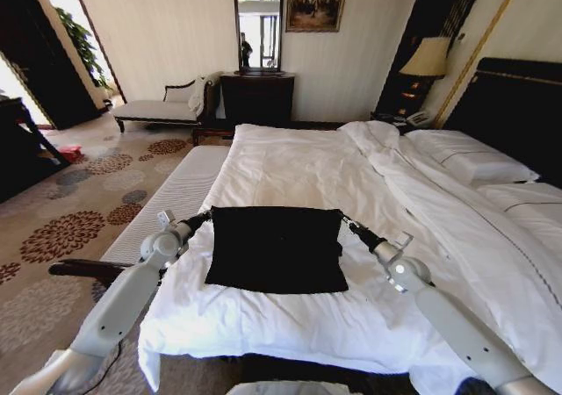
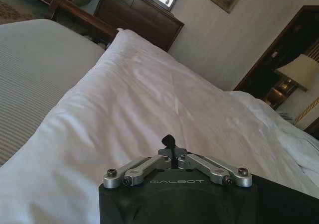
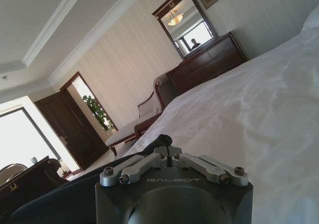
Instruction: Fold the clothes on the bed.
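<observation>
Black T-shirt [image 1: 276, 247], white bed [image 1: 299, 171], dark wooden headboard [image 1: 518, 105], striped pale bench [image 1: 171, 204], brown floral carpet [image 1: 70, 211]

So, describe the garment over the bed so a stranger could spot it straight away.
Start at the big white bed with the dark headboard on the right. At its near end, between the left end effector and right end effector, hangs the black T-shirt as a flat rectangle. It is the only dark item against the white bedding.

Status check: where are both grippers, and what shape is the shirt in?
Left gripper shut on black T-shirt, far-left corner. Right gripper shut on far-right corner. Shirt a flat rectangle held up over the bed. Nothing in the way.
</observation>
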You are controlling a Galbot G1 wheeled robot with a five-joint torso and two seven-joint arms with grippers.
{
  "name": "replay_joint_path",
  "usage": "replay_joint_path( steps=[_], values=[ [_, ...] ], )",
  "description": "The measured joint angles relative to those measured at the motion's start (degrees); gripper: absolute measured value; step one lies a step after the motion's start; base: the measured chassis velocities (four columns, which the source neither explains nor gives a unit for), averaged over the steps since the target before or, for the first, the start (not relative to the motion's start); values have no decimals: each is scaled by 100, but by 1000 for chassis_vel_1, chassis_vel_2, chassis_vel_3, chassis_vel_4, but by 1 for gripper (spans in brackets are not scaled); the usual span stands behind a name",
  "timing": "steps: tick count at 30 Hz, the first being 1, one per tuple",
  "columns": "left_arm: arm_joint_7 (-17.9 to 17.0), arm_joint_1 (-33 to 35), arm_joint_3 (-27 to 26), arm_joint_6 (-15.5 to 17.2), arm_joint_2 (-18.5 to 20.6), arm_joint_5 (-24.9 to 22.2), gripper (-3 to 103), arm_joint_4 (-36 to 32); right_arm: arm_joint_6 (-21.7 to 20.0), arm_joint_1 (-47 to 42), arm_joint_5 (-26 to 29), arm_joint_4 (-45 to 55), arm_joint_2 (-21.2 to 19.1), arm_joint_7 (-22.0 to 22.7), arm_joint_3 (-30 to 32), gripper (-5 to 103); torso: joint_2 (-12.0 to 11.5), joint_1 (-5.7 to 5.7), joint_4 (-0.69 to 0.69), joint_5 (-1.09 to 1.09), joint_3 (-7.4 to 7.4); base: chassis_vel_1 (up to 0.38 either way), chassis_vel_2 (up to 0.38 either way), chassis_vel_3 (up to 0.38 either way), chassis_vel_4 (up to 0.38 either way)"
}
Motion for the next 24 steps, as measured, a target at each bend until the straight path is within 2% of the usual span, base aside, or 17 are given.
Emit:
replay_joint_path(
  steps=[4,9,12,19,23,24],
  values=[
    [15,138,-100,-30,53,-12,1,-215,159,-64,24,184,31,-13,105,0,0,0,0,0,0,0,0,0,0],
    [118,410,-368,-127,211,-222,1,-793,385,-299,175,721,27,-175,413,0,0,0,2,-1,-1,0,0,0,0],
    [266,523,-566,-254,248,-387,1,-1077,566,-541,194,955,77,-423,656,0,1,-1,1,-1,-1,0,0,0,0],
    [492,598,-688,-430,183,-444,1,-1105,756,-731,222,948,185,-774,900,0,0,0,0,-1,-1,0,0,0,0],
    [686,611,-710,-581,91,-431,1,-1066,885,-816,358,898,273,-1284,987,0,1,-1,-1,-1,-1,0,0,0,0],
    [686,611,-710,-581,91,-431,1,-1066,885,-816,358,898,273,-1284,987,0,1,-1,-1,-1,-1,0,0,0,0]
  ],
)
